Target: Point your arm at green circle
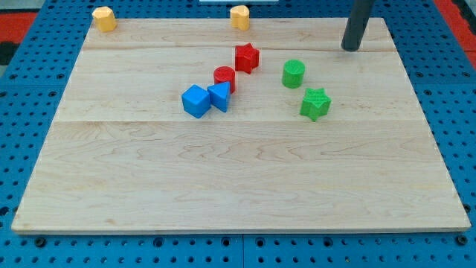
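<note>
The green circle [294,74] is a short green cylinder standing right of the board's middle, toward the view's top. My tip [350,48] is the lower end of a dark rod that comes down from the view's top right. It rests on the board above and to the right of the green circle, well apart from it and touching no block. A green star [315,103] lies just below and right of the green circle.
A red star [247,56] and a red circle [224,77] lie left of the green circle. A blue cube [196,100] and a blue triangle [219,96] touch each other further left. Two yellow blocks [104,18] [239,16] sit at the board's top edge [297,20].
</note>
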`<act>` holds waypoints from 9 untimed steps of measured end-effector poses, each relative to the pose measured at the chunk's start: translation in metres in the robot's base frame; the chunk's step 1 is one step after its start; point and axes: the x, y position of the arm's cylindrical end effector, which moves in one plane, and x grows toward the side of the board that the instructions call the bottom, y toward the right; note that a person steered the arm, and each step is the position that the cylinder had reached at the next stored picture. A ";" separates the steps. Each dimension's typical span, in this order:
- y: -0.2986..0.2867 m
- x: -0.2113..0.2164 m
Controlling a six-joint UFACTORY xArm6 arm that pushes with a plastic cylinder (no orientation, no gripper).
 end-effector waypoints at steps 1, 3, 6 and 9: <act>0.000 0.003; -0.026 0.008; -0.040 0.010; -0.041 0.059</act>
